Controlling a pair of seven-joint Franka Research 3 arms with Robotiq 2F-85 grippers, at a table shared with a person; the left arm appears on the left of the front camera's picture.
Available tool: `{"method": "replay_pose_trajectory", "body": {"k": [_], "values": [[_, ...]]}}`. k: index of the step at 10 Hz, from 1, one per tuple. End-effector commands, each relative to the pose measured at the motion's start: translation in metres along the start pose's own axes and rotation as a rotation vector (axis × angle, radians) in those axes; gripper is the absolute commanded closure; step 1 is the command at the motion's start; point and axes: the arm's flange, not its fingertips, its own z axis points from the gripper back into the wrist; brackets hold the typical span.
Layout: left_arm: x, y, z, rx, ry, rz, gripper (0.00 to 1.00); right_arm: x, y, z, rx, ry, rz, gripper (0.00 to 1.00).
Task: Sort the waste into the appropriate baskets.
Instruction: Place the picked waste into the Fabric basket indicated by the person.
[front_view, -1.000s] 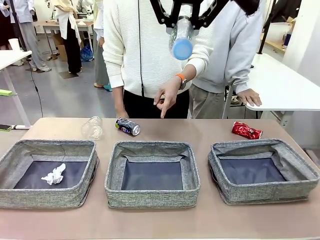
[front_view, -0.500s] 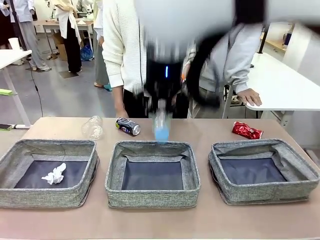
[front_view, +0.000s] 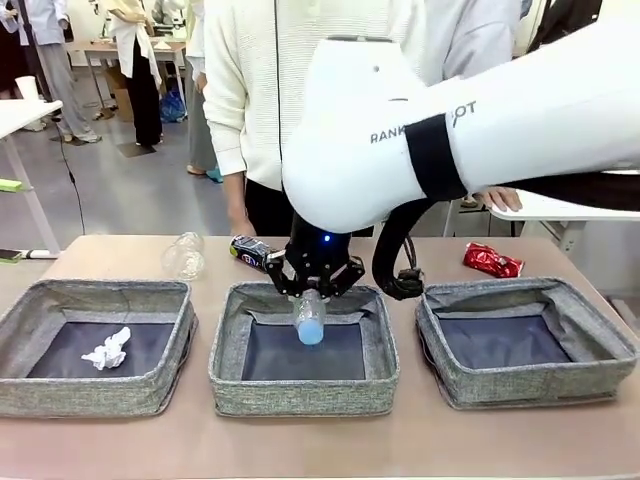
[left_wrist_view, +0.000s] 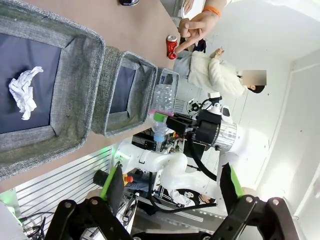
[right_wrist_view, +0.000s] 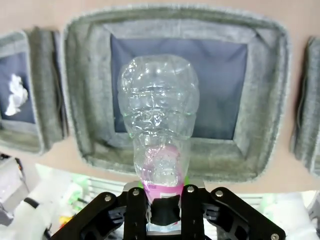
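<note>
Right gripper, up near the person a second ago, is now down over the middle basket, clamped on the pink-labelled clear bottle, which hangs about level above it. Release looks due. Left gripper stands spread, empty

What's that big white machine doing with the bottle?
The robot's right end effector is shut on a pink-labelled clear bottle, holding it over the middle basket. A crumpled tissue lies in the left basket. A crushed clear bottle, a dark blue can and a crushed red can lie on the table behind.
</note>
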Motion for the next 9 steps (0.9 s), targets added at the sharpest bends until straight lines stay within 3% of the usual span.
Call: {"method": "replay_pose_trajectory", "body": {"k": [1,2,3,4,5,9], "values": [[-0.002,-0.002,0.001,-0.011,0.004,-0.005,0.00,-0.006,-0.005,0.011,0.025,0.013,0.006,0.77],[-0.002,-0.002,0.001,-0.011,0.004,-0.005,0.00,-0.005,-0.006,0.011,0.024,0.001,-0.018,0.65],[-0.002,-0.002,0.001,-0.011,0.004,-0.005,0.00,-0.004,-0.008,0.012,0.029,-0.010,-0.015,0.21],[-0.002,-0.002,0.001,-0.011,0.004,-0.005,0.00,-0.003,-0.010,0.012,0.039,-0.021,-0.025,0.08],[-0.002,-0.002,0.001,-0.011,0.004,-0.005,0.00,-0.003,-0.011,0.013,0.045,-0.024,-0.030,0.00],[-0.002,-0.002,0.001,-0.011,0.004,-0.005,0.00,-0.001,-0.016,0.012,0.057,-0.016,-0.047,0.00]]}}
